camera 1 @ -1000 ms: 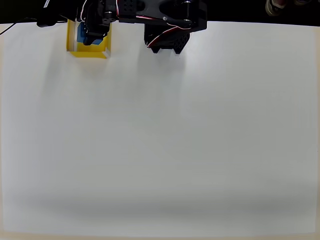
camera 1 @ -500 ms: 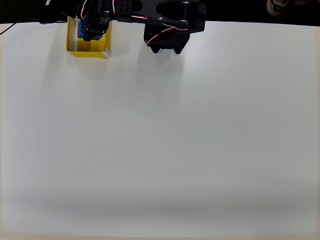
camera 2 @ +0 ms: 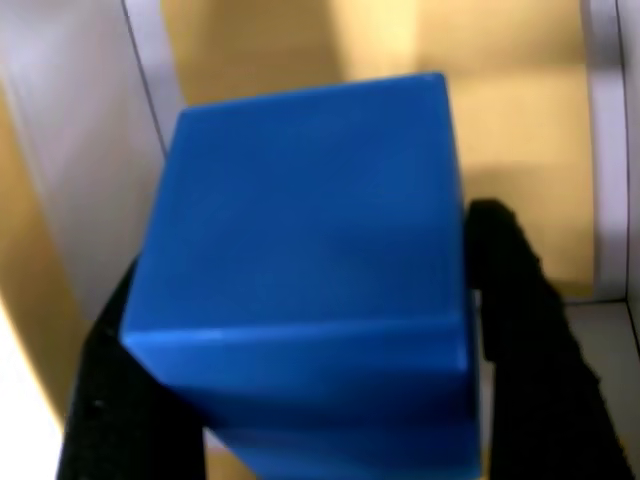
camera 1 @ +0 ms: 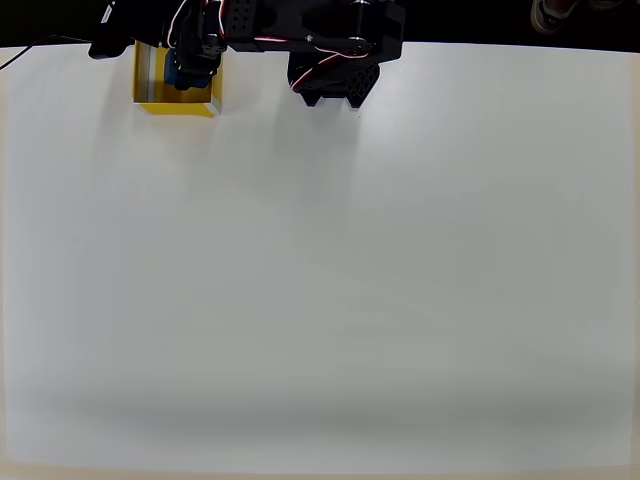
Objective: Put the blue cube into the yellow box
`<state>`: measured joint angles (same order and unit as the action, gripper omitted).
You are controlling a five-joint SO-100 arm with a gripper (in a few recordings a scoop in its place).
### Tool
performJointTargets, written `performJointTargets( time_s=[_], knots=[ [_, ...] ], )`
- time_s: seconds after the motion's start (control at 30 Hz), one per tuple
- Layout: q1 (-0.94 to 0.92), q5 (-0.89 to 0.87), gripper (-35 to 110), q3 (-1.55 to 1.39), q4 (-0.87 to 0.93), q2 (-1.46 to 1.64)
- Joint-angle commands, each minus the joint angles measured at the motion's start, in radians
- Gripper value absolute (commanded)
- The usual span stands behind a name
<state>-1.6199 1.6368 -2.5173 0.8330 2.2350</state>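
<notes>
Where the black arm (camera 1: 320,40) reaches along the far edge of the white table (camera 1: 320,280) in the overhead view, its gripper (camera 1: 192,62) sits over the yellow box (camera 1: 175,100), which lies at about 11 o'clock from the table's centre. The box touches the table's far edge, and its near yellow wall and pale inner sides are visible. A sliver of the blue cube (camera 1: 181,78) shows below the gripper, inside the outline of the box. The arm's base (camera 1: 333,85) stands on the table at about 3 o'clock from the box, well apart from it.

In the wrist view, the blue cube (camera 2: 305,270) is seen close up, tilted slightly, with one broad face towards the camera. The two black fingers (camera 2: 525,330) flank it at 3 o'clock and 8 o'clock, parted to the cube's width and pressed against its sides, so the gripper (camera 2: 305,380) has hold of the cube. Behind the cube lie the yellow floor and thin white-edged walls of the box (camera 2: 520,130). Whether the cube touches the floor cannot be told.
</notes>
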Motion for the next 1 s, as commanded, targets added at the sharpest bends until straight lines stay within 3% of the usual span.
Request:
performJointTargets(
  time_s=[0.0,0.17,0.43,0.97],
  knots=[
    [-0.032,0.026,21,0.003,-0.04,0.018],
    [-0.051,0.04,33,-0.035,-0.084,0.028],
    [-0.083,0.069,37,-0.028,-0.089,0.051],
    [-0.117,0.126,38,0.222,0.233,0.265]
  ],
)
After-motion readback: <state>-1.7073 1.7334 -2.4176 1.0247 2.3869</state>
